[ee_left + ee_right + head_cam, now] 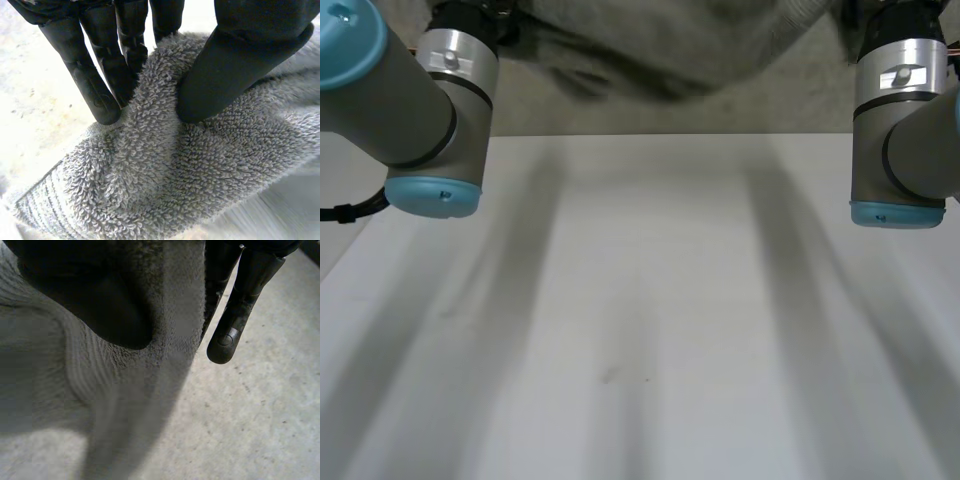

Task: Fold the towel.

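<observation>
Left hand (240, 65) and right hand (95, 305) both pinch your grey towel (200, 165); a shallow pinch may slip, dropping it past the far edge of the tabletop (640, 330).

Head view: towel (650, 45) cropped at the upper margin, full outline lost; left arm (410, 110) and right arm (905, 130) cropped at the margins.

Left wrist view: left hand (240, 55) cut off at the palm; some fingers (95, 85) partly hidden behind a towel fold; towel's striped hem in frame at the lower left, pinched spot near the towel's edge.

Right wrist view: right hand (95, 305) cut off above the thumb; fingers (240, 305) partly hidden behind towel; pinched spot not determinable.
</observation>
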You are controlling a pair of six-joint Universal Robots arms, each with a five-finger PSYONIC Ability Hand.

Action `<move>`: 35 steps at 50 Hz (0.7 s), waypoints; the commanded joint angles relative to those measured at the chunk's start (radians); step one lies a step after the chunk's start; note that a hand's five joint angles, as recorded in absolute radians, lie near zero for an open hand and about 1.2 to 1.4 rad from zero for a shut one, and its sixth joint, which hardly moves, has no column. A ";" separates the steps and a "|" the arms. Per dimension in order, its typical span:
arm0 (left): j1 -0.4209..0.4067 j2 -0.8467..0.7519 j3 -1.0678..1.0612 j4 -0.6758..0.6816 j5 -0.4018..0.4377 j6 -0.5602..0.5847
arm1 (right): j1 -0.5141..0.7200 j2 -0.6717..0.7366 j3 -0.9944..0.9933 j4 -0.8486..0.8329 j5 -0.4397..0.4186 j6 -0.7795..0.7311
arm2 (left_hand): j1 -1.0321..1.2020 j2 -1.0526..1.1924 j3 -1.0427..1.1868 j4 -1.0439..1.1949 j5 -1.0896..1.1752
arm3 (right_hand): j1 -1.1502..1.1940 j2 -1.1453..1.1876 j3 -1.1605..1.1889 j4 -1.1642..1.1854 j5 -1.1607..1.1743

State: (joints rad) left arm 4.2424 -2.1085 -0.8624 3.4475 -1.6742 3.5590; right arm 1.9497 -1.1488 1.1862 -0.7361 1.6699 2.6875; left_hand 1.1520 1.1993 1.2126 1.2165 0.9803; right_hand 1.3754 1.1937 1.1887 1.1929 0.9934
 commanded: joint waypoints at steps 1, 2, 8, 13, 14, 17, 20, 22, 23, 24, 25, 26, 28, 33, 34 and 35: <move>0.016 0.076 -0.299 -0.073 -0.024 0.004 | -0.005 -0.026 0.122 0.173 -0.111 -0.009 | 0.244 0.197 0.184 0.180 0.241 | 0.021 0.203 0.208 0.203 0.228; 0.016 0.099 -0.390 -0.070 -0.022 0.007 | -0.006 -0.029 0.148 0.226 -0.139 -0.017 | 0.244 0.197 0.184 0.180 0.241 | 0.021 0.203 0.208 0.203 0.228; -0.001 0.127 -0.691 -0.045 0.023 0.006 | -0.048 0.015 0.233 0.507 -0.202 -0.122 | 0.233 0.186 0.172 0.169 0.230 | 0.021 0.203 0.208 0.203 0.228; -0.030 0.101 -0.835 0.002 0.074 0.006 | -0.055 0.098 0.315 0.615 -0.205 -0.218 | 0.136 0.089 0.075 0.072 0.133 | 0.021 0.203 0.208 0.203 0.228; -0.030 0.101 -0.836 0.002 0.074 0.006 | -0.055 0.098 0.316 0.615 -0.205 -0.218 | 0.136 0.089 0.075 0.072 0.133 | 0.021 0.203 0.208 0.203 0.228; -0.048 0.073 -0.888 0.019 0.085 0.006 | -0.057 0.135 0.365 0.623 -0.206 -0.249 | 0.080 0.033 0.020 0.016 0.077 | 0.021 0.203 0.208 0.203 0.228; -0.050 0.073 -0.917 0.015 0.079 0.001 | -0.058 0.144 0.392 0.624 -0.200 -0.253 | 0.016 -0.032 -0.045 -0.049 0.013 | 0.021 0.203 0.208 0.203 0.228; -0.050 0.084 -0.932 0.013 0.079 0.000 | -0.063 0.136 0.395 0.629 -0.197 -0.253 | -0.028 -0.076 -0.089 -0.093 -0.031 | 0.021 0.203 0.208 0.203 0.228; -0.052 0.094 -0.948 0.012 0.077 0.000 | -0.078 0.127 0.397 0.633 -0.194 -0.255 | -0.121 -0.169 -0.182 -0.186 -0.124 | 0.021 0.203 0.208 0.203 0.228; -0.052 0.113 -0.960 0.012 0.077 0.000 | -0.095 0.106 0.400 0.633 -0.193 -0.255 | -0.276 -0.324 -0.337 -0.341 -0.279 | 0.021 0.203 0.208 0.203 0.228; -0.052 0.113 -0.960 0.012 0.077 0.000 | -0.095 0.106 0.400 0.633 -0.193 -0.255 | -0.278 -0.325 -0.339 -0.342 -0.281 | 0.021 0.203 0.208 0.203 0.228; -0.050 0.139 -0.975 0.012 0.076 0.000 | -0.112 0.080 0.401 0.633 -0.193 -0.255 | -0.414 -0.462 -0.475 -0.479 -0.417 | 0.021 0.203 0.208 0.203 0.228; -0.048 0.171 -0.991 0.012 0.076 0.000 | -0.126 0.058 0.406 0.635 -0.193 -0.255 | -0.457 -0.504 -0.518 -0.522 -0.460 | 0.021 0.203 0.208 0.203 0.228; -0.042 0.257 -1.029 0.018 0.077 0.000 | -0.190 0.000 0.440 0.661 -0.193 -0.273 | -0.580 -0.628 -0.641 -0.645 -0.583 | -0.275 -0.093 -0.088 -0.092 -0.067; -0.041 0.278 -1.040 0.022 0.079 0.000 | -0.190 0.000 0.440 0.661 -0.193 -0.273 | -0.583 -0.630 -0.644 -0.648 -0.586 | -0.277 -0.096 -0.091 -0.095 -0.070; -0.041 0.295 -1.049 0.022 0.077 0.000 | -0.205 -0.014 0.447 0.693 -0.194 -0.285 | -0.586 -0.633 -0.647 -0.651 -0.589 | -0.655 -0.474 -0.469 -0.473 -0.448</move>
State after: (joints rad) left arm 4.1955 -1.9074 -1.8686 3.4621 -1.5969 3.5586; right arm 1.8021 -1.1085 1.6074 -0.0948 1.4779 2.4257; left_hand 0.5958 0.5914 0.5920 0.5909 0.4191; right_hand 1.2575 1.1059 1.1044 1.1062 0.9217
